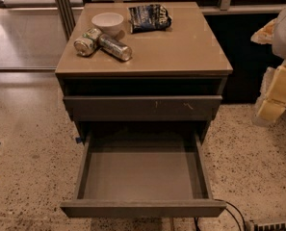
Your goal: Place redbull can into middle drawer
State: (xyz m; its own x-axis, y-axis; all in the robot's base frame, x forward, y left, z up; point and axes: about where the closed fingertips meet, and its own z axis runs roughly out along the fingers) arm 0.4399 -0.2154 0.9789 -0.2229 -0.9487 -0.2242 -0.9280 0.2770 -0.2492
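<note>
The redbull can [115, 47], slim and silvery, lies on its side on the cabinet top [181, 52], at the left. It touches a stubbier green-and-white can [86, 42]. The middle drawer [142, 209] is pulled out wide below, and its flat bottom [142, 170] is bare. My gripper [271, 105] hangs off the right side of the cabinet at the frame's right edge, pale yellow under the white arm. It is far from the can and holds nothing that I can see.
A white bowl [108, 22] and a dark chip bag [149, 17] sit at the back of the cabinet top. A closed drawer front with pale scuff marks [142, 107] sits above the open drawer. A black cable [229, 215] lies on the speckled floor.
</note>
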